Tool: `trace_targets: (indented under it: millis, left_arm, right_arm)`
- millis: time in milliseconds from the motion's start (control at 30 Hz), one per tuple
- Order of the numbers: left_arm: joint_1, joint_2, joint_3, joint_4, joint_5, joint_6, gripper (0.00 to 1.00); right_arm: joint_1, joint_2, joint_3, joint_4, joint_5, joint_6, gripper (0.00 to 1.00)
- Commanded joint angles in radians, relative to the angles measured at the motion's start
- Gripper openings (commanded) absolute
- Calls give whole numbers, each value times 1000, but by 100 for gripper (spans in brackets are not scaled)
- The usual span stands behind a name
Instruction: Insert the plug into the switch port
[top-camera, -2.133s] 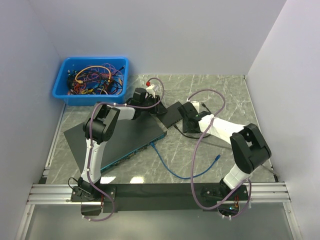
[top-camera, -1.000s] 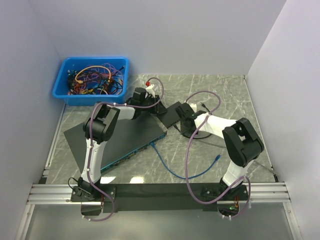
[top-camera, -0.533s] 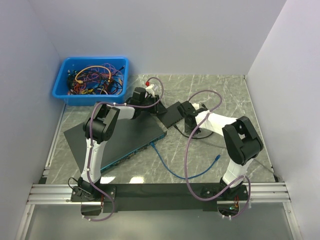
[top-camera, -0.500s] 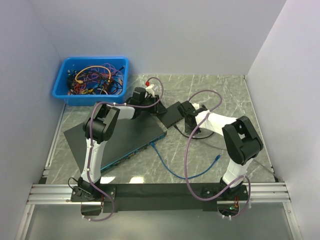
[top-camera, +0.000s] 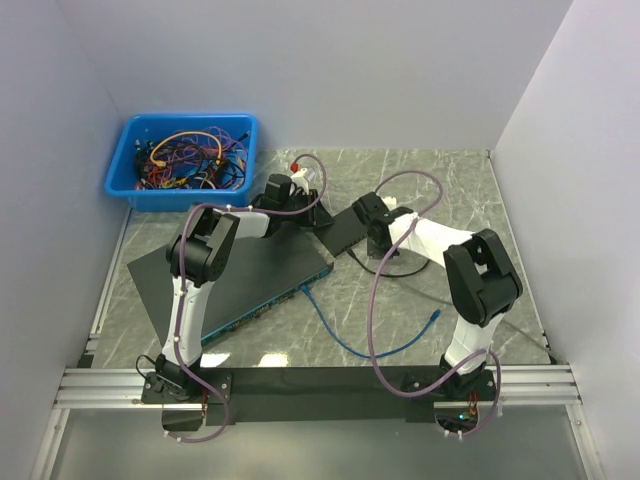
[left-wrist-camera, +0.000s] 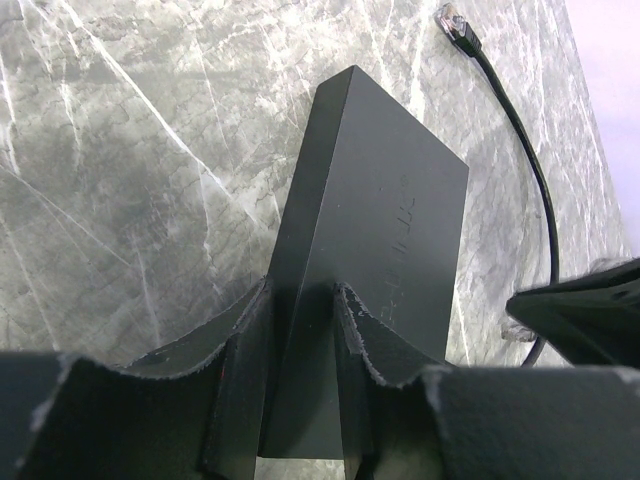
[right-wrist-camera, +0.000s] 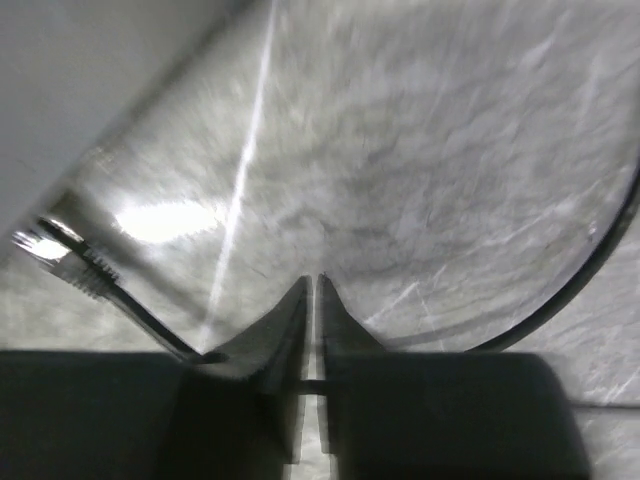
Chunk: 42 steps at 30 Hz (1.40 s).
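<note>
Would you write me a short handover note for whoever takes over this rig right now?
Left gripper: shut on the edge of the black box.
Right gripper: nearly shut but empty, near the black cable with the clear plug.
Done: box held.
Left to do: grip the cable, bring the plug to the box's port, which is not visible here, and push it in.

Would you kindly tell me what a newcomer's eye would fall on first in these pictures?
The blue bin of tangled cables in the far left corner catches the eye first. Near the centre, the left gripper clamps a small black box, while the right gripper beside it is empty, near a thin black cable.
</note>
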Motion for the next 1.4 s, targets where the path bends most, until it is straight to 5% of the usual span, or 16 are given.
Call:
trace_targets:
  millis: [0,133,200,300,333,600,1367]
  left_arm:
    - [10,35,-40,-180,-22,31,34]
    - [10,39,-39,-169,-17,27,34]
    - [10,42,-37,-164,-14,25,34]
    - [10,42,-40,-160,-10,21,34]
    - [10,41,-42,-158,-7,22,34]
    - [10,-10,-96,-137,-4,25,34]
    - [13,-24,-113,-141,-11,43,33]
  right_arm:
    - [-7,-47,66,-27,91,-11,24]
    - [-10,-176,3,-53,136,7,47]
    - [-12,-242,-18,-82,139,24,68]
    - [-15,-308,-61,-153,122,61,77]
    - [-15,-325,-93,-173,90,64,93]
    - [-16,-383,-202,-147,-208,75,95]
    - [-202,-135,-267,75,-358,4,92]
